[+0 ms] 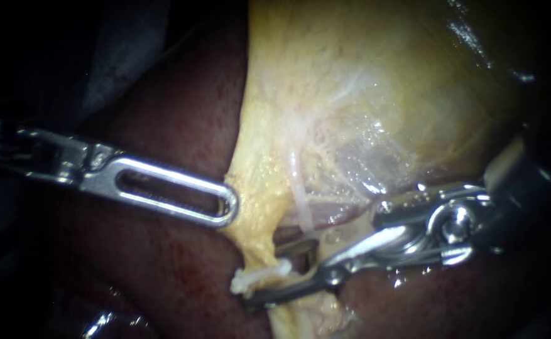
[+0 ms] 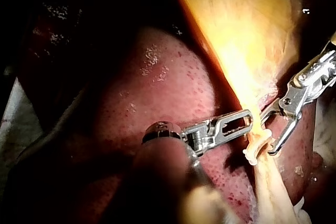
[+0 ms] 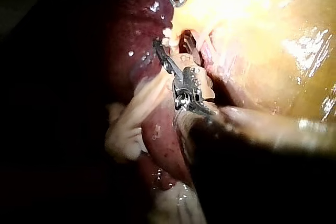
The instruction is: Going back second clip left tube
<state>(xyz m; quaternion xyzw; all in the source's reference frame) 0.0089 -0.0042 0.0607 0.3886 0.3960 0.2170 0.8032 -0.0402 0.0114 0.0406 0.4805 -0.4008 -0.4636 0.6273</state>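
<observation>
A white clip (image 1: 259, 277) sits across the left tube (image 1: 256, 248), a yellowish strand that runs down from the gallbladder (image 1: 363, 94). My right instrument (image 1: 274, 274) comes in from the right with its jaws open, one above the clip and one below it. In the left wrist view these jaws (image 2: 268, 136) straddle the clip (image 2: 256, 149). My left instrument (image 1: 225, 204) has a slotted jaw and is shut on the gallbladder's yellow edge, just above the clip. The right wrist view shows the right instrument (image 3: 173, 43) at the clip (image 3: 168, 34).
Dark red liver (image 1: 162, 270) lies under and left of the tube. A pale second tube (image 1: 300, 204) runs to the right of the clipped one, behind the right instrument's upper jaw. Pale fatty strands (image 3: 131, 119) hang beside the right shaft.
</observation>
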